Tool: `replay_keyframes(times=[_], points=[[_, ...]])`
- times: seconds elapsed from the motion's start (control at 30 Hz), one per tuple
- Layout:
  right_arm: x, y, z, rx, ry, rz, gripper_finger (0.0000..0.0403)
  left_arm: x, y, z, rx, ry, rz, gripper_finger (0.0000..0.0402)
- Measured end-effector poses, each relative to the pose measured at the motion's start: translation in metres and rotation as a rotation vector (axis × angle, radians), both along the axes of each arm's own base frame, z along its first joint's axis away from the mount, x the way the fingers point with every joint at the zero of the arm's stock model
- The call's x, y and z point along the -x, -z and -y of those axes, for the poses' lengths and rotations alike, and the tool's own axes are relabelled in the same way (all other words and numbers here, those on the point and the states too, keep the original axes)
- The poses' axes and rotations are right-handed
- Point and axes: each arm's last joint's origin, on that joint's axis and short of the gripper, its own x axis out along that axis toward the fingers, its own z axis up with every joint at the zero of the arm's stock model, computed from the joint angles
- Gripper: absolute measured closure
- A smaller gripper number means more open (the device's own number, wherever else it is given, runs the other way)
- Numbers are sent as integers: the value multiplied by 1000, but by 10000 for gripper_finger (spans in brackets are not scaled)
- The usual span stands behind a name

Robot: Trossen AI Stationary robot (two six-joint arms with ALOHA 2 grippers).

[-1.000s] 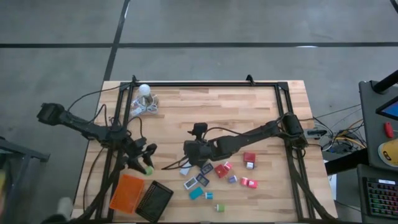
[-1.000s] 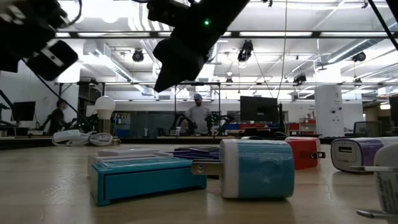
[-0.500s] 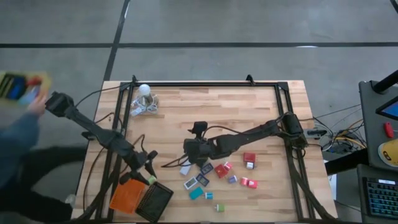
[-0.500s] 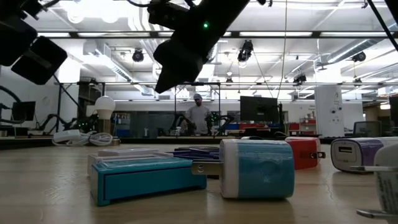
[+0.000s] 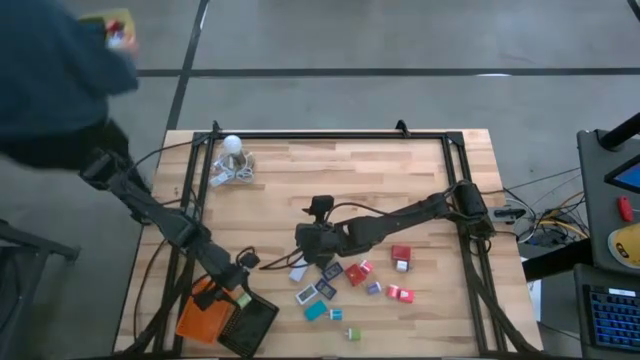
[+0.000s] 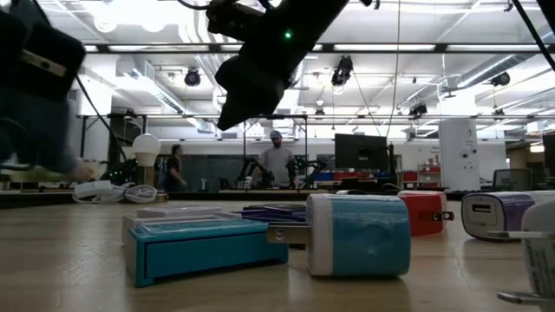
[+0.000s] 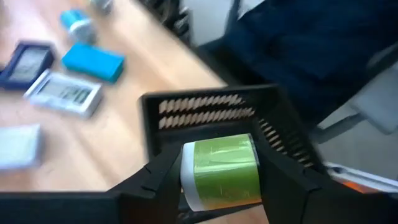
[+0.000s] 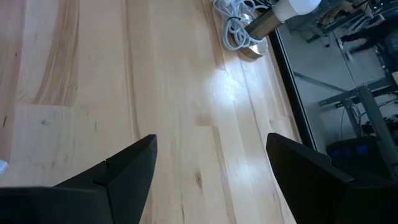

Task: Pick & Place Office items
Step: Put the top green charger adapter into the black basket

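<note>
While gripped, glossy green block (image 7: 221, 171), ribbed black tray (image 7: 214, 118), grained wood

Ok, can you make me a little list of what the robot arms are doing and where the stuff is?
left gripper: shut on a green block, over the black tray
right gripper: open, empty, over bare table near the middle
trays: orange tray and black tray side by side at the table's front left corner
blocks: scattered beside the right gripper, red block among them
bulb: with cord, far left corner
person: in blue, outside that corner
</note>
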Motion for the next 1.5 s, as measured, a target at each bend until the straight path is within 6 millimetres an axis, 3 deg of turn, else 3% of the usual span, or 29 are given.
replay_keyframes(times=[0.23,0.47,0.57,1.03,1.5], points=[[1,1,0,2,0,-9,100,-12,-6,9,-29,1,-55,227],[1,2,3,4,6,-21,105,-18,10,19,-73,20,-145,227],[0,2,12,4,25,-21,102,-21,15,22,-81,33,-173,227],[2,17,90,-62,275,2,106,-37,33,36,-116,57,-267,227],[4,22,97,-44,272,-32,97,-47,42,43,-138,59,-302,227]])
